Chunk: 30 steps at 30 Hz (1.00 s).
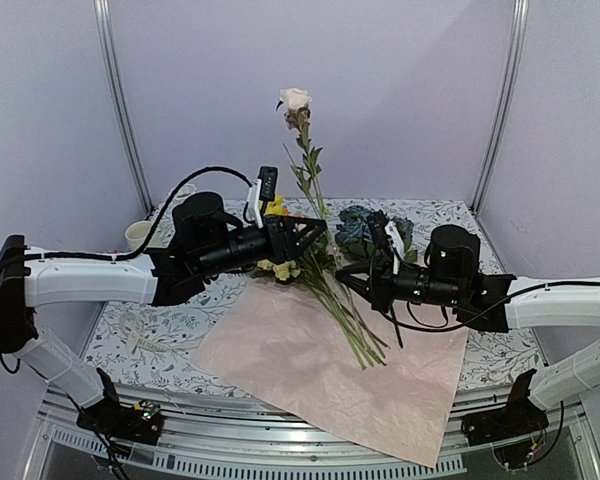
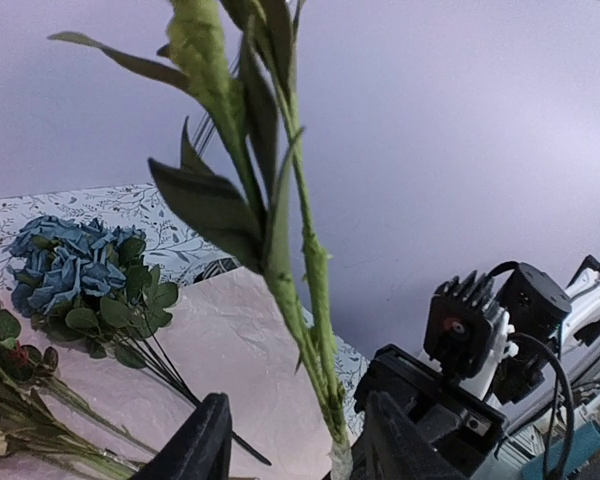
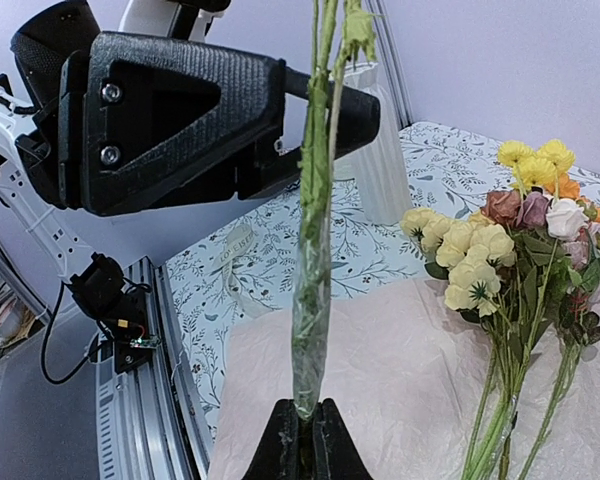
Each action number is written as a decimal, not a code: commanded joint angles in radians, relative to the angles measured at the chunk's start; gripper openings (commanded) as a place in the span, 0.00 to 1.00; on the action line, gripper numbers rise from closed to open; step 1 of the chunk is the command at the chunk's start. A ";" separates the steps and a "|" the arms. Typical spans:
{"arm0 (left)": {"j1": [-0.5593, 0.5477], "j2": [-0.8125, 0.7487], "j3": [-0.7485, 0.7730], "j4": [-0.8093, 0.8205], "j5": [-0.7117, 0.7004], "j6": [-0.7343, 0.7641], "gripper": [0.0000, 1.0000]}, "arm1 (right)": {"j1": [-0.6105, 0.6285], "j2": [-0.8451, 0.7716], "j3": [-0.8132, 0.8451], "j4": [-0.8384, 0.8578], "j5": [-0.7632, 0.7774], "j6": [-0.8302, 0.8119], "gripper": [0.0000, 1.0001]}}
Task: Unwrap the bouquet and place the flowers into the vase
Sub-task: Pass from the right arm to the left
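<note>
Mug (image 1: 137, 235), short and cream, stands at the far-left back of the flower-print table (image 1: 490, 365) on my overhead feed, with the pale ribbon (image 1: 145, 335) lying loose nearer the front. Next along, the left gripper (image 1: 318, 230) reaches level toward the centre. Through its wrist camera I see its jaws parted either side of two green stems (image 2: 310, 270), with a clear gap on one side, so nothing is clamped there. Those stems belong to two roses, one white and one mauve-pink, standing upright above both arms. Below them, the pink wrapping paper (image 1: 310, 365) lies spread flat, and the rest of the flowers (image 1: 345, 315) lie across it, yellow heads toward the back. Blue hydrangea clusters (image 1: 358, 228) rest at the sheet's far edge. At right, the right gripper (image 1: 348, 277) is pinched tight on the roses' lower stems. Its wrist camera shows the ribbed white vase (image 3: 380, 160) upright behind the left gripper's fingers, apart from the roses. Overhead, I cannot pick it out.
</note>
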<state>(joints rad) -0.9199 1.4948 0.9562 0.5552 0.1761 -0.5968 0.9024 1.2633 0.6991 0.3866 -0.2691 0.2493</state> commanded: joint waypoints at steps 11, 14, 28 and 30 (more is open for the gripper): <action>0.006 0.020 0.015 0.024 0.071 -0.023 0.14 | 0.026 0.011 0.010 0.009 -0.024 -0.035 0.05; 0.008 0.016 0.012 0.017 0.072 -0.022 0.00 | 0.028 0.017 0.012 0.007 -0.018 -0.034 0.11; 0.097 -0.152 -0.033 -0.202 -0.017 0.097 0.00 | 0.027 -0.049 -0.014 -0.004 0.187 -0.066 0.87; 0.124 -0.198 -0.029 -0.270 -0.055 0.133 0.00 | 0.026 -0.069 -0.017 -0.008 0.233 -0.084 0.89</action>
<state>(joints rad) -0.8444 1.3865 0.9321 0.4133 0.1947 -0.5503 0.9245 1.2507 0.6937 0.3737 -0.1425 0.2005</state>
